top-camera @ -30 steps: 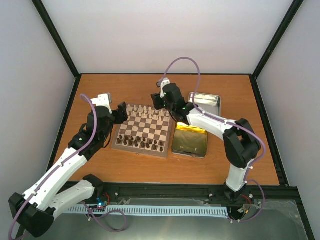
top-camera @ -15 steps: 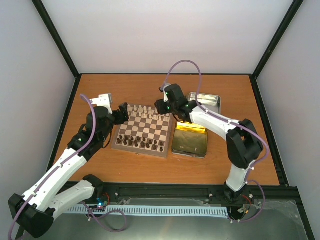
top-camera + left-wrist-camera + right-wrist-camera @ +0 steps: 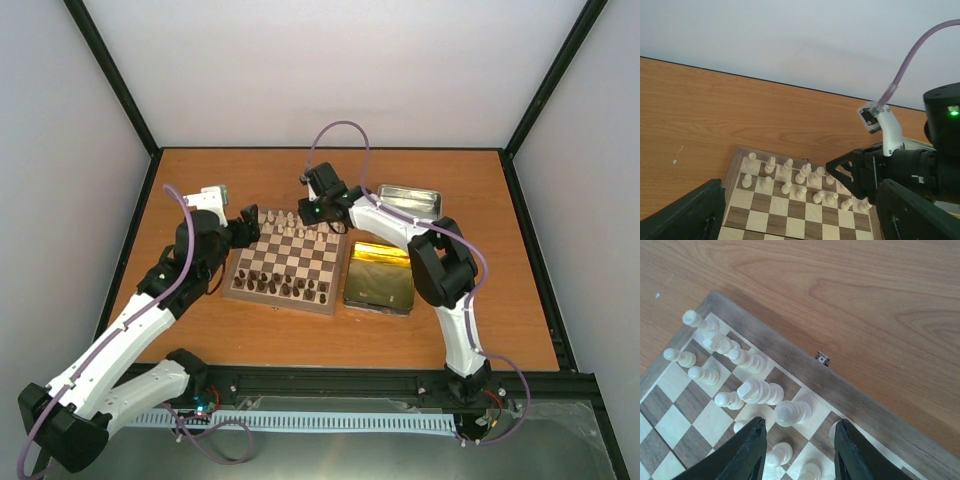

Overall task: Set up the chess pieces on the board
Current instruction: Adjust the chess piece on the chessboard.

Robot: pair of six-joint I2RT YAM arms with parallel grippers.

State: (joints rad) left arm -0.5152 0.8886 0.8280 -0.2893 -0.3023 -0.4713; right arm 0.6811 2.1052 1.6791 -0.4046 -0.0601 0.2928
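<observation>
Matt wooden board [image 3: 805, 365], glossy gold tin [image 3: 380, 280]

light is bright, soft and even, coming from above inside pale walls. in the top view the gold tin [image 3: 379, 280] carries a streak of glare at its far edge. in the right wrist view the board [image 3: 790, 362] casts a soft-edged shadow on the table [image 3: 865, 300], and the cream pieces [image 3: 760, 391] look crisp. in the left wrist view the near fingers [image 3: 680, 215] are dark and blurred.
</observation>
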